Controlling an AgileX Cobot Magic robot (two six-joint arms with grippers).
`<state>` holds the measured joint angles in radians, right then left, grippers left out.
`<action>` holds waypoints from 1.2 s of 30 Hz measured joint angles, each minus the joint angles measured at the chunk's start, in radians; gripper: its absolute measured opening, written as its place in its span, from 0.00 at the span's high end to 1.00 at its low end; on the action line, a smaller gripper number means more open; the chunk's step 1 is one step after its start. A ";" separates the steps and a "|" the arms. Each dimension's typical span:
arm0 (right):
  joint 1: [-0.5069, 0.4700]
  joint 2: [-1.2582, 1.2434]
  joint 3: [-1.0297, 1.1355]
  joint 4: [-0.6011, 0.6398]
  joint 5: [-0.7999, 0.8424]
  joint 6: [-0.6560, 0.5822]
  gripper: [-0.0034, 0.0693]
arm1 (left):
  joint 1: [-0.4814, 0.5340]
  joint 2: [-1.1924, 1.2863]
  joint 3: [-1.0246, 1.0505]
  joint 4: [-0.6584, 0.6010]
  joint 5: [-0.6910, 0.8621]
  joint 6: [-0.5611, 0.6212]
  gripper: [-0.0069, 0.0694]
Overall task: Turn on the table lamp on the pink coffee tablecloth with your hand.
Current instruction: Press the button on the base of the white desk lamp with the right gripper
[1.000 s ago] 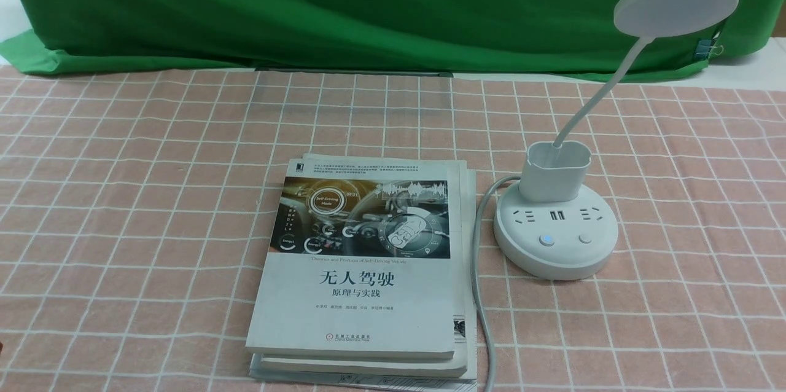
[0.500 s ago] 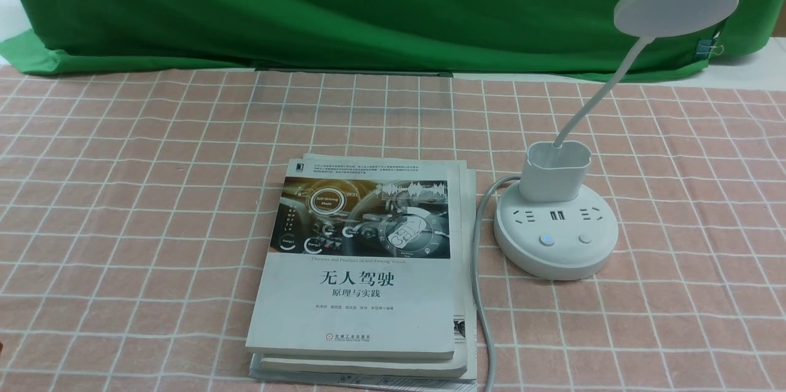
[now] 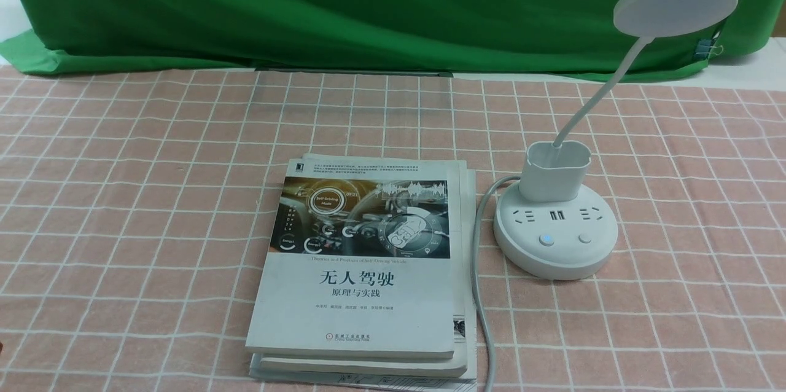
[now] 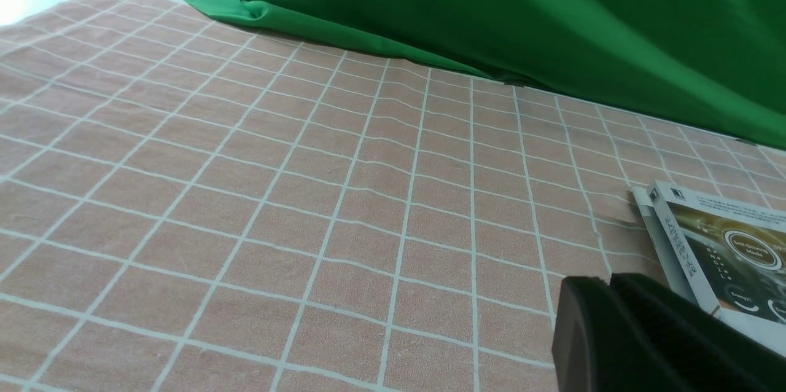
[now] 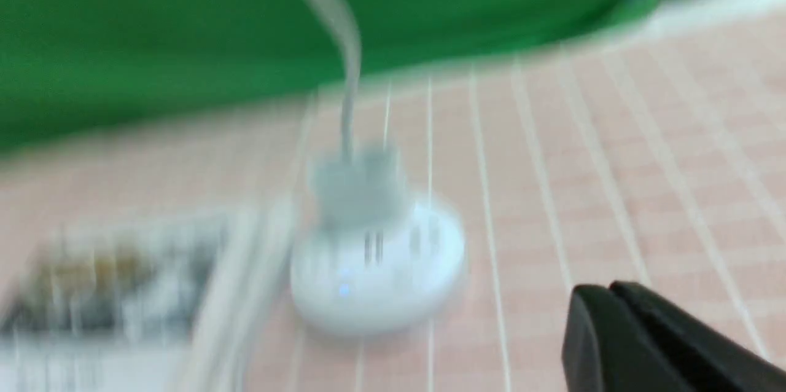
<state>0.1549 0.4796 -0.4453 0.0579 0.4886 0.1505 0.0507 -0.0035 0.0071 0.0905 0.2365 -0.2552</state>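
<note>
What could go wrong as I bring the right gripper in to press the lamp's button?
1. The table lamp base has two buttons close together, the lit button and the plain button; the shut right gripper could hit the wrong one or both.
2. The right wrist view is blurred, so aiming by it is unreliable.
3. The lamp head sits high nearby; a descending arm may knock it.
</note>
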 joint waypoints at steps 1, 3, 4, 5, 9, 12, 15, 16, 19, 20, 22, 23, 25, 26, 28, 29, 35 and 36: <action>0.026 0.109 -0.072 0.000 0.077 -0.047 0.89 | 0.000 0.000 0.000 0.000 0.000 0.000 0.88; 0.057 0.262 -0.151 0.000 0.154 -0.097 0.89 | 0.000 0.000 0.000 0.000 0.000 0.000 0.88; 0.066 0.320 -0.191 0.000 0.173 -0.121 0.88 | 0.000 0.000 0.000 0.000 0.000 0.000 0.88; 0.074 0.402 -0.228 0.000 0.194 -0.151 0.88 | 0.000 0.000 0.000 0.000 0.000 0.000 0.88; 0.079 0.623 -0.351 0.003 0.228 -0.225 0.88 | 0.000 0.000 0.000 0.000 0.000 0.000 0.88; 0.079 0.754 -0.422 0.033 0.230 -0.279 0.88 | 0.000 0.000 0.000 0.000 0.000 0.000 0.88; 0.079 0.814 -0.442 0.089 0.197 -0.308 0.91 | 0.000 0.000 0.000 0.000 0.000 0.000 0.88; 0.079 0.833 -0.444 0.115 0.192 -0.321 0.91 | 0.000 0.000 0.000 0.000 0.000 0.000 0.88; 0.079 0.883 -0.446 0.172 0.187 -0.351 0.91 | 0.000 0.000 0.000 0.000 0.000 0.000 0.88; 0.081 0.920 -0.446 0.193 0.186 -0.362 0.91 | 0.000 0.000 0.000 0.000 0.000 0.000 0.88; 0.089 0.971 -0.446 0.202 0.177 -0.371 0.91 | 0.000 0.000 0.000 0.000 0.000 0.000 0.88; 0.094 0.996 -0.446 0.204 0.165 -0.373 0.91 | 0.000 0.000 0.000 0.000 0.000 0.000 0.88; 0.103 1.030 -0.449 0.204 0.142 -0.374 0.91 | 0.000 0.000 0.000 0.000 0.000 0.000 0.88; 0.112 1.059 -0.459 0.204 0.122 -0.375 0.91 | 0.000 0.000 0.000 0.000 0.000 0.000 0.88; 0.121 1.091 -0.479 0.205 0.104 -0.376 0.91 | 0.000 0.000 0.000 0.000 0.000 0.000 0.88; 0.126 1.119 -0.504 0.206 0.091 -0.377 0.91 | 0.000 0.000 0.000 0.000 0.000 0.000 0.88; 0.124 1.230 -0.612 0.192 0.052 -0.377 0.91 | 0.000 0.000 0.000 0.000 0.000 0.000 0.88; 0.124 1.239 -0.621 0.189 0.052 -0.377 0.91 | 0.000 0.000 0.000 0.000 0.000 0.000 0.88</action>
<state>0.2792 1.7189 -1.0659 0.2466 0.5403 -0.2267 0.0507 -0.0035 0.0071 0.0905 0.2365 -0.2552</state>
